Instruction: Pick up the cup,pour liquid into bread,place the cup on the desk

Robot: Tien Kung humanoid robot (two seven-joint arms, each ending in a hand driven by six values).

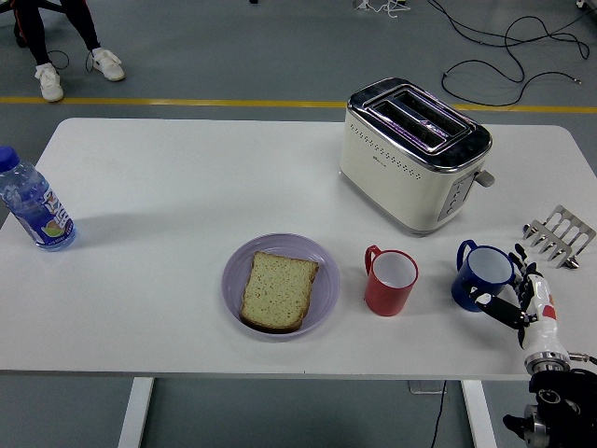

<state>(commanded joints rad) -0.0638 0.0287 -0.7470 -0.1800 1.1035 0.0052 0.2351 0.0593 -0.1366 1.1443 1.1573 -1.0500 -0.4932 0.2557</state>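
Right hand (pixel 519 297) fingers spread around blue cup (pixel 483 276), seemingly touching, not clenched.

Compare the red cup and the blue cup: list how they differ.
The red cup is red outside; the blue cup is dark blue. The red cup stands alone beside the purple plate; the blue cup sits nearer the table's right edge, with the right hand closing around its side. The red cup's handle points up-left, as does the blue cup's. Both stand upright, have white insides and look alike in size.

No print on the bottle (pixel 34 210) or toaster (pixel 413 154) is legible.
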